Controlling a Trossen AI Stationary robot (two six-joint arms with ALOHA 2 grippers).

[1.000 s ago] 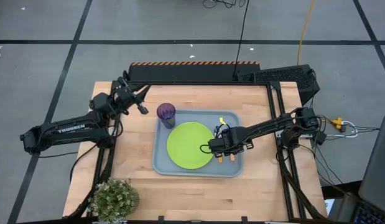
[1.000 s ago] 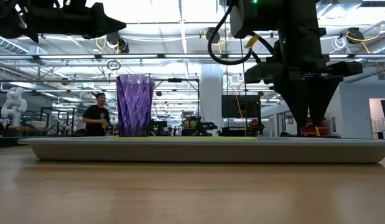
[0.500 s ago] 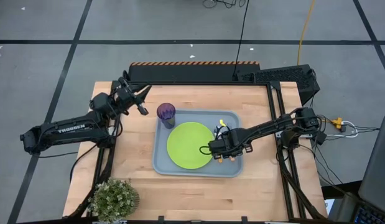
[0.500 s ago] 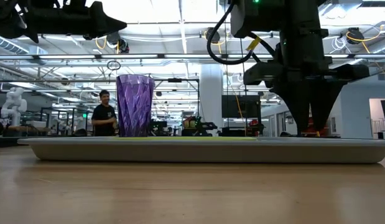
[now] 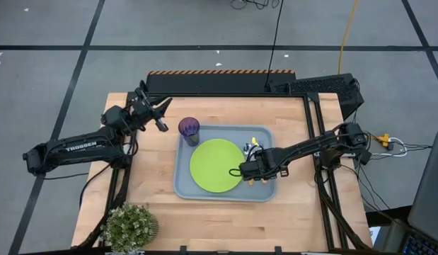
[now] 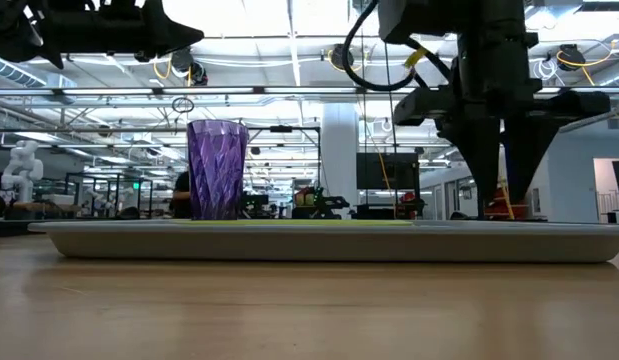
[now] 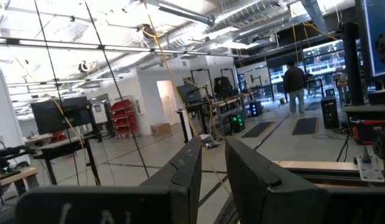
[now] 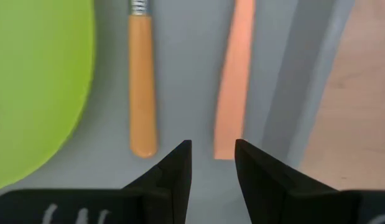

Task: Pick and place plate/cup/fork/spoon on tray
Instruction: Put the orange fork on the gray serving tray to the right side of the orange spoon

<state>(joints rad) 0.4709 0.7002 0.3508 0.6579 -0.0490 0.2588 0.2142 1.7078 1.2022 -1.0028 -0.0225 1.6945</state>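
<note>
A lime-green plate [image 5: 216,166] and a translucent purple cup [image 5: 189,129] with a faceted pattern were noted on a grey-blue tray [image 5: 185,184], which was set on a pale wood-grain table [image 5: 153,198]. Two orange handles [image 8: 142,93] were recorded beside the plate, one with a silver ferrule. Both arms were finished in black, the left arm [image 5: 77,147] lettered in white, and an orange-and-black hazard stripe [image 5: 220,71] was observed along the table's far edge.

Both orange handles' [image 8: 142,93] heads seemingly cut off.
</note>
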